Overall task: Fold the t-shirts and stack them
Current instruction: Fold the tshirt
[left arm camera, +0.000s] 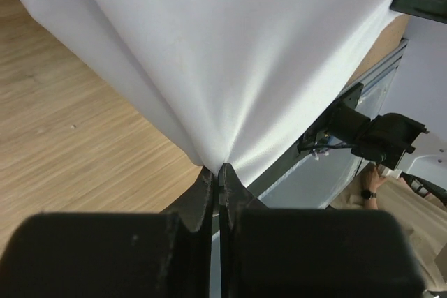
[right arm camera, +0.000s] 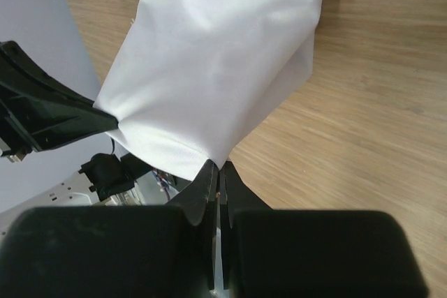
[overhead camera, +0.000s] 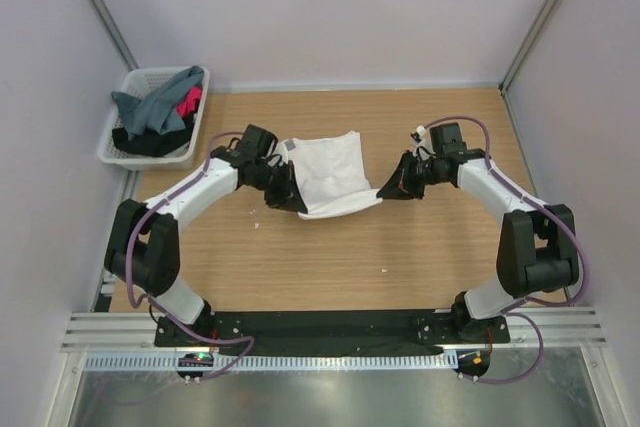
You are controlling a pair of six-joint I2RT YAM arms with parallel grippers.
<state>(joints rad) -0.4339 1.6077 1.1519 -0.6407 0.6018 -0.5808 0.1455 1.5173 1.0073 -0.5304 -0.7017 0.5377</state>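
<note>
From above, the white t-shirt [overhead camera: 335, 169] lies mid-table with its near edge lifted between the left gripper [overhead camera: 297, 202] and the right gripper [overhead camera: 384, 191]; the other t-shirts [overhead camera: 158, 112] sit crumpled in the basket [overhead camera: 118, 155] at the far left, and no stack is begun. The left wrist view shows its jaws pressed together on a pinch of white cloth. The right wrist view shows likewise at the other corner, so I judge the first fold is in hand, with the rest left to do.
</note>
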